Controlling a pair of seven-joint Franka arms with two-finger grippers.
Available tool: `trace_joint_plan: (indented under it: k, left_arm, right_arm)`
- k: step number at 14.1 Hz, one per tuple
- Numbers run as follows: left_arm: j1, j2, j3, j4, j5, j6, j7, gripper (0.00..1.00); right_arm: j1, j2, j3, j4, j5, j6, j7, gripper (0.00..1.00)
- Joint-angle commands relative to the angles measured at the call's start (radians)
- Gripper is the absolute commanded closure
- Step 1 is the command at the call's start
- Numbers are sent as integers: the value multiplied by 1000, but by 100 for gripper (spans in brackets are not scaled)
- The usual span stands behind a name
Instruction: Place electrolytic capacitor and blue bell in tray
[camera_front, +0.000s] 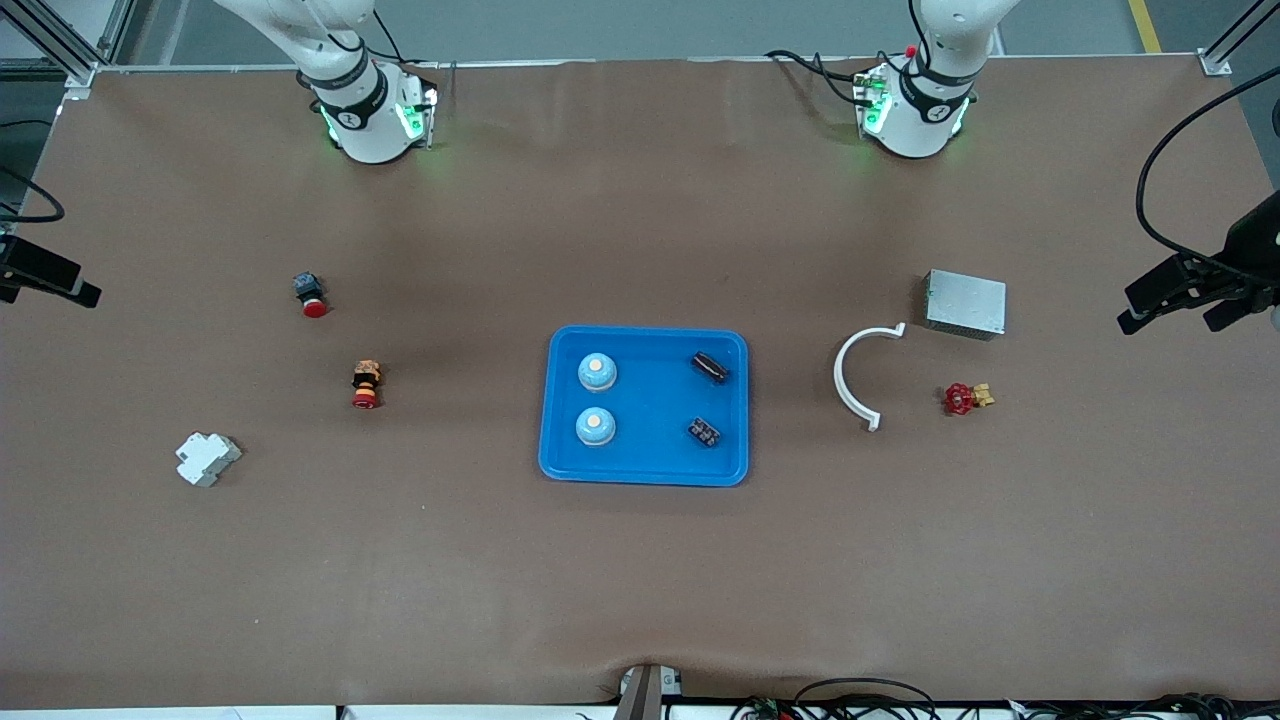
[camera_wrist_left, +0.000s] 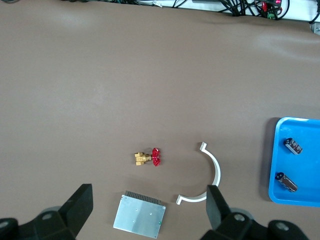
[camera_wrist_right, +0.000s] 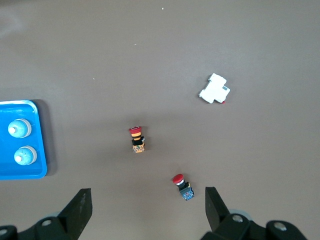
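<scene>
Left gripper (camera_wrist_left: 148, 210) spread wide, empty, over grey metal box (camera_front: 965, 304), right gripper (camera_wrist_right: 148, 210) likewise wide and empty above tabletop (camera_front: 640, 580), blue tray (camera_front: 645, 473) holding two blue bells (camera_front: 597, 372) upright, two dark capacitors (camera_front: 710, 367) apparently lying diagonal.

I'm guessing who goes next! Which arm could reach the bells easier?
Probably right: both bells sit at the tray's end toward the right arm. Right gripper waits open over the button, left gripper open over the box.
</scene>
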Motion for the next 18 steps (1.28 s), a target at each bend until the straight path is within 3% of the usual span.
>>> trace_joint_plan:
  k: [1,14,15,16,17,18]
  left_arm:
    - [11,8,-7,15,-16,-10,4,0]
    - [2,31,10,19,-13,-10,-5,0]
    - [-11,33,28,22,-13,-10,-5,0]
    - [-41,36,48,21,-11,-10,-3,0]
    - [-78,34,86,21,-10,-10,-10,0]
    - [-137,34,134,19,-10,-10,-11,0]
  right_arm:
    - [18,-31,5,-35,11,4,8,0]
    - [87,-62,-6,-35,-10,-9,45,0]
    - [170,-65,-73,-37,-15,-10,45,0]
    - [268,-69,-178,-38,-15,-10,47,0]
    - [317,-69,-228,-38,-15,-10,47,0]
    - [306,-69,-228,-38,-15,-12,47,0]
